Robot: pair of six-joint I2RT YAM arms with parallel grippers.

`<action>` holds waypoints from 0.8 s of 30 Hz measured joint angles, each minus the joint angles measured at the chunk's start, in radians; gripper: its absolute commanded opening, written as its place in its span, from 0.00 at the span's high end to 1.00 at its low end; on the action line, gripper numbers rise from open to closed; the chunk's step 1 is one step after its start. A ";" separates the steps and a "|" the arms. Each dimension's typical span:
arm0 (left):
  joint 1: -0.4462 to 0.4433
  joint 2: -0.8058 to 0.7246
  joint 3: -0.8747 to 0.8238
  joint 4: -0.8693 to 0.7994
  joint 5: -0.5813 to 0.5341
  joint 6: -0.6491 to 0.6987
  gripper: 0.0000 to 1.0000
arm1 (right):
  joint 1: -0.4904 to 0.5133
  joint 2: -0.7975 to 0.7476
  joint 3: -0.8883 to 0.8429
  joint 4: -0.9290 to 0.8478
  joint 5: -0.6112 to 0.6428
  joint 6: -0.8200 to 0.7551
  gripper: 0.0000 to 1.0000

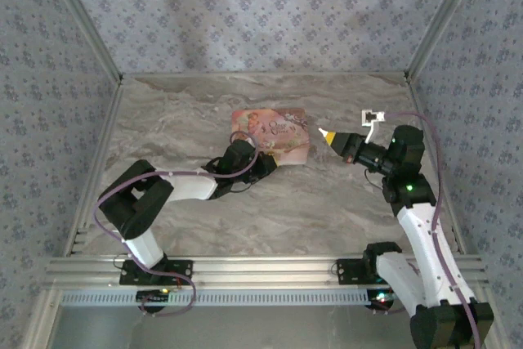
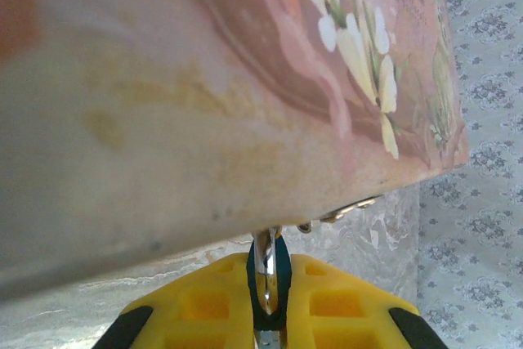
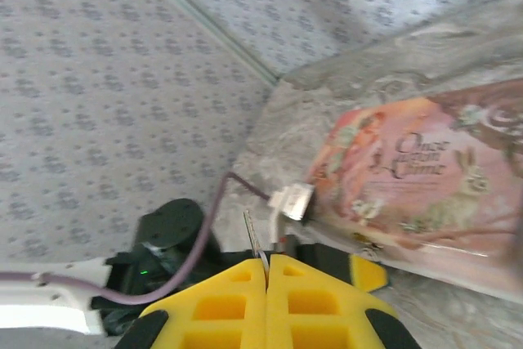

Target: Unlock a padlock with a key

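Tin [image 1: 274,132] sits mid-table and blocks the centre. Left arm [image 1: 176,185] lies diagonally from lower left up to the tin's lower-left edge. Left gripper [image 2: 268,279] is tight against it, no gap. Right gripper [image 1: 326,134] is just right of the tin, with a narrow slot between. Open table [image 1: 188,112]: upper left, strip behind the tin, lower middle between the arms. Walls [image 1: 49,79] close three sides.

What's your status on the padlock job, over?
Left gripper shut on blue padlock, at pink tin's edge. Right gripper shut on key, not yet at padlock. Tin crowds the padlock.
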 measured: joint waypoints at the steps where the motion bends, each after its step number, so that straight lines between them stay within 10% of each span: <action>1: 0.000 0.002 0.000 0.000 0.000 0.000 1.00 | 0.006 -0.011 -0.002 0.016 -0.012 0.012 1.00; 24: 0.000 0.013 0.015 0.048 0.001 -0.043 1.00 | 0.148 -0.075 -0.465 0.415 0.092 0.370 1.00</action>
